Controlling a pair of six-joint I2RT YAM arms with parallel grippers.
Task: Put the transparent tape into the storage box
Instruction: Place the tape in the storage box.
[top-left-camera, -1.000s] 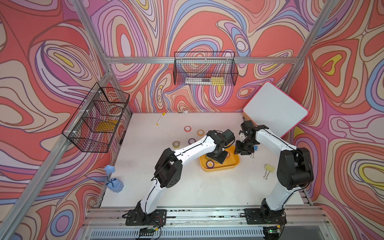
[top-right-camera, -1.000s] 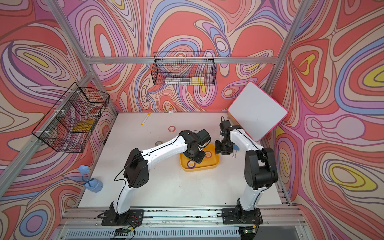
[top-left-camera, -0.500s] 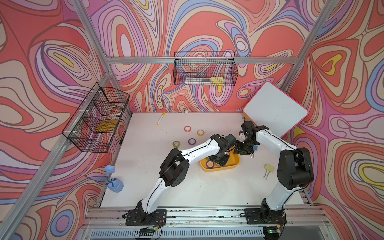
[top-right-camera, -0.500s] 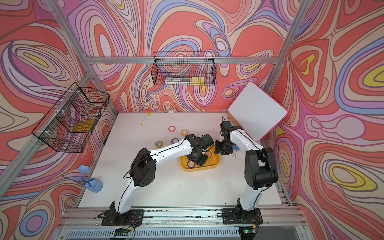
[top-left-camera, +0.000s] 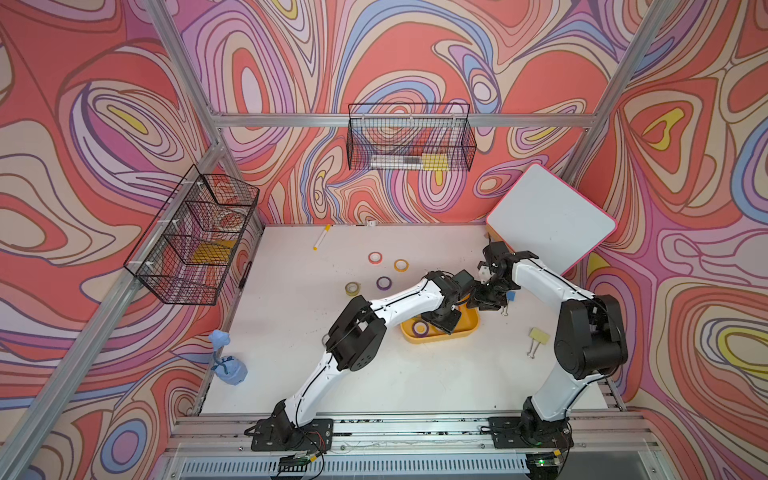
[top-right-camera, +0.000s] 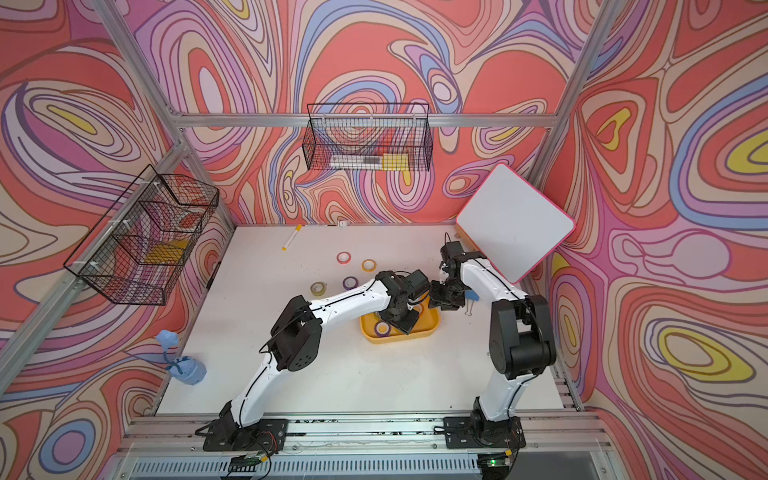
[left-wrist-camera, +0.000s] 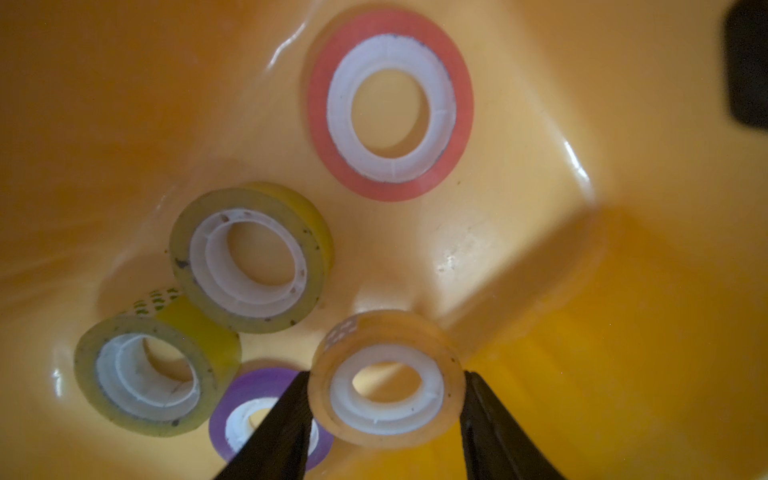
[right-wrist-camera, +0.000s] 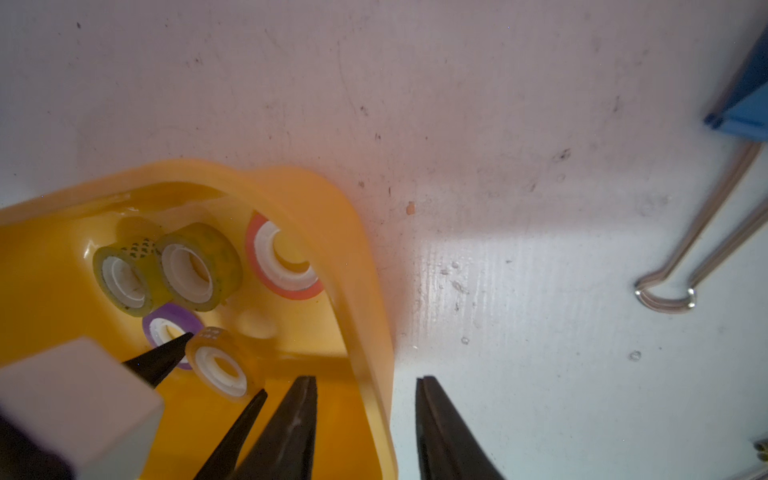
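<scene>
Clenched on the transparent tape (left-wrist-camera: 386, 399): the left gripper (left-wrist-camera: 386, 376), its two black fingers (left-wrist-camera: 286, 419) pressed against opposite sides of the roll. Held hole-side up, low inside the walls of the storage box (left-wrist-camera: 124, 124); impossible to tell whether touching the floor. Around it in the box: a purple roll (left-wrist-camera: 245, 399) partly under one finger, a yellow-green roll (left-wrist-camera: 249, 257) touching a patterned yellow-green roll (left-wrist-camera: 158, 374), and a coral roll (left-wrist-camera: 390, 104) lying flat. Spread apart and grasping nothing: the right gripper (right-wrist-camera: 365, 378), astride the box's side wall, one finger inside and one over the white table (right-wrist-camera: 498, 124), with a gap showing on each side of the rim. Just beside that gripper, a blue binder clip (right-wrist-camera: 744, 104). Out on the table, well apart from the box: a pink roll (top-left-camera: 375, 257), an orange roll (top-left-camera: 401, 265), a second purple roll (top-left-camera: 383, 283) and an olive roll (top-left-camera: 352, 288).
</scene>
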